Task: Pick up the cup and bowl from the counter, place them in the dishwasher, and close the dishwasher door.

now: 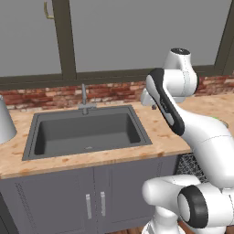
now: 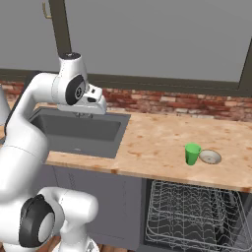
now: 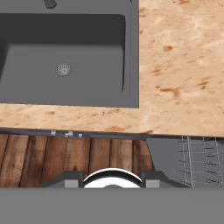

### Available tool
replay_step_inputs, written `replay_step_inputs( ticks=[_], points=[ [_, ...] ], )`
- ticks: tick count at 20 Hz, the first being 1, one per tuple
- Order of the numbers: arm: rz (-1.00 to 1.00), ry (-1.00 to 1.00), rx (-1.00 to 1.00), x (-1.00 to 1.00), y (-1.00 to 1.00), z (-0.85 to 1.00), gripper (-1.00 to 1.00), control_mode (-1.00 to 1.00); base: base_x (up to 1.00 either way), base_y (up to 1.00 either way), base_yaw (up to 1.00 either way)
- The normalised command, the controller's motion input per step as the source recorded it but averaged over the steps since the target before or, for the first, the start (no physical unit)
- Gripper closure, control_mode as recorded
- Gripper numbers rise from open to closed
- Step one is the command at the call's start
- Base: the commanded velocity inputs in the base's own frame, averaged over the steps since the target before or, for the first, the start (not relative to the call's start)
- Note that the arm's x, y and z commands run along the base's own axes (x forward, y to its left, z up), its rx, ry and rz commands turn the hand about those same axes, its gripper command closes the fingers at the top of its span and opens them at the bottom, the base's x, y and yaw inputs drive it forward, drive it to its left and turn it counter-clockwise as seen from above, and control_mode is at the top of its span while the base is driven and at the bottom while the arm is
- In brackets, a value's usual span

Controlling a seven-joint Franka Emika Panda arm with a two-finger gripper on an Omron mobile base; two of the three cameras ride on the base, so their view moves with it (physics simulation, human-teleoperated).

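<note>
Cup (image 2: 192,153) and bowl (image 2: 210,157) both wait untouched on the counter (image 2: 157,142). From the claw outward: the gripper (image 2: 84,114) hangs at centre left of the right base view, above the right rim of the sink (image 2: 78,130), well apart from both dishes. It carries nothing; its jaws stand released, since the stubs of its tips show wide apart at the bottom of the hand view. Further out, at centre right of that base view, the green cup stands upright just beside the pale grey bowl, cup to the left, both near the counter's front edge. Below them the dishwasher (image 2: 197,216) shows its wire rack (image 2: 189,209) pulled out.

Judging by looks, the cup is light, rigid and smooth-walled, so likely slippery; a pinch across its walls near mid-height seems safest. The bowl looks shallow and stiff, best taken by pinching its rim from above.

No brands, labels or writing can be read anywhere.
</note>
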Motion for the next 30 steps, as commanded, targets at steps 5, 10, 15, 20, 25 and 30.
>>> replay_step_inputs(
  ticks=[5,10,15,20,25,30],
  points=[
    [0.00,0.00,0.00,0.00,-0.09,0.00,-1.00,-1.00,0.00,0.00,0.00],
    [0.00,0.00,0.00,0.00,-0.24,0.00,-1.00,-1.00,0.00,0.00,0.00],
    [0.00,0.00,0.00,0.00,-0.33,0.00,-1.00,-1.00,0.00,0.00,0.00],
    [0.00,0.00,0.00,0.00,-0.40,0.00,-1.00,-1.00,0.00,0.00,0.00],
    [0.00,0.00,0.00,0.00,-0.42,0.00,-1.00,-1.00,0.00,0.00,0.00],
    [0.00,0.00,0.00,0.00,-0.43,0.00,-1.00,-1.00,0.00,0.00,0.00]
  ],
)
